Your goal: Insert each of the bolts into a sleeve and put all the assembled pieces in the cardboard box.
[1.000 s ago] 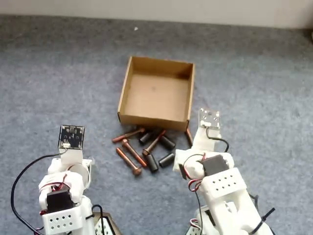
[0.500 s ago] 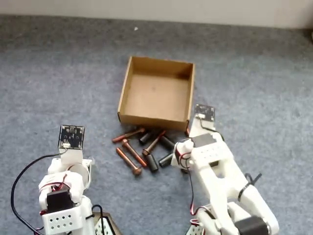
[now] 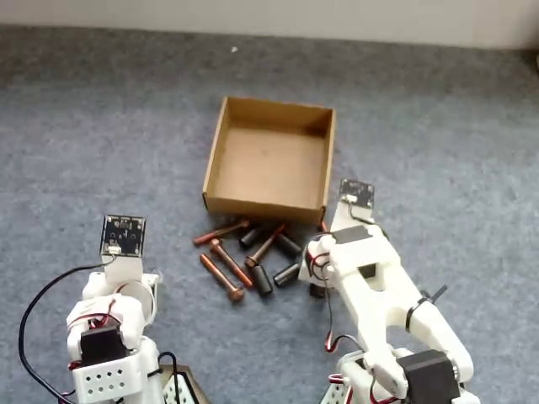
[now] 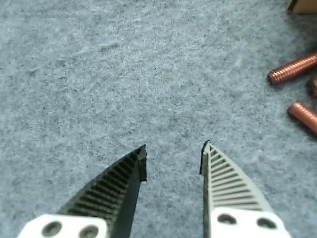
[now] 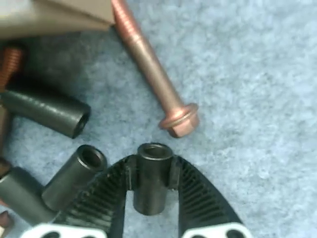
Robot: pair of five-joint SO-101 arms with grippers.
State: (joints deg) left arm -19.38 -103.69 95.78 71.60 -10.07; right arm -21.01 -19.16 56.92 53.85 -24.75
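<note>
In the right wrist view my right gripper [image 5: 151, 171] is shut on a short black sleeve [image 5: 151, 181], held upright with its bore showing. A copper bolt [image 5: 148, 64] lies just beyond it, its head near the sleeve. Three more black sleeves [image 5: 47, 111] [image 5: 74, 173] lie beside it. The high view has several copper bolts [image 3: 229, 263] and black sleeves [image 3: 261, 278] scattered in front of the cardboard box [image 3: 215, 151], with the right arm [image 3: 358, 261] bent over their right end. My left gripper [image 4: 173, 156] hangs open over bare carpet, two bolt ends [image 4: 292, 69] off to one side.
Everything sits on grey carpet. A corner of the box [image 5: 54, 15] lies close to the right gripper. The left arm [image 3: 118, 286] stands at the front left, away from the pile. A pale strip runs along the far edge.
The right arm has stretched forward and down over the right end of the pile. The left arm and the loose parts have not moved.
</note>
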